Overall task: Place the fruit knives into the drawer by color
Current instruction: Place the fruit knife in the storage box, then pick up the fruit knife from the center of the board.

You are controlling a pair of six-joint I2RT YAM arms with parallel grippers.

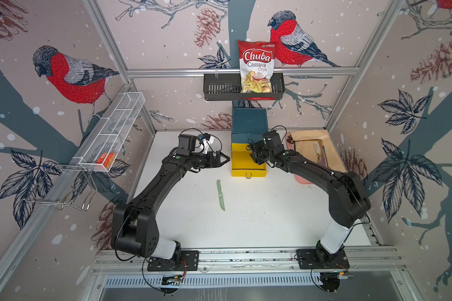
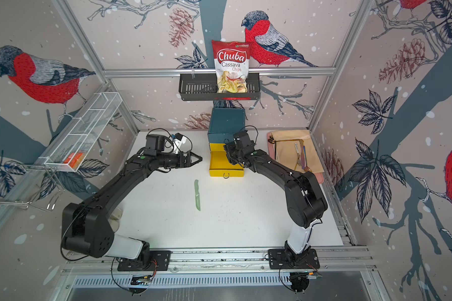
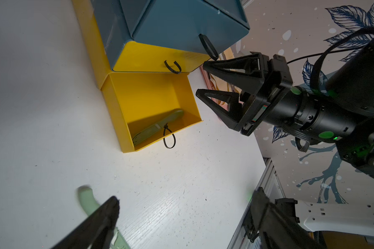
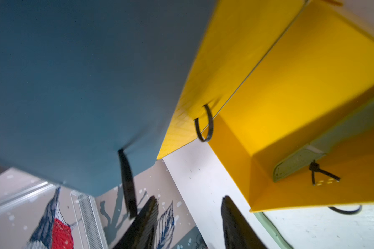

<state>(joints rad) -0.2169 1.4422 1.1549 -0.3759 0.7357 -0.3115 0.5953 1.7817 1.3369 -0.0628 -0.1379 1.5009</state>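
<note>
While a green knife (image 3: pixel 158 127) is lying in the yellow drawer (image 3: pixel 117 116) just ahead of R gripper's (image 3: pixel 200 78) parted, empty jaws, L gripper (image 1: pixel 226 160), jaws wide, is hovering near the second knife (image 1: pixel 221 195). Best gripping it mid-handle, lowering flat.

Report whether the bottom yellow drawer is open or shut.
Open. The bottom yellow drawer is pulled out of the chest, and a sage green knife lies inside it.
</note>
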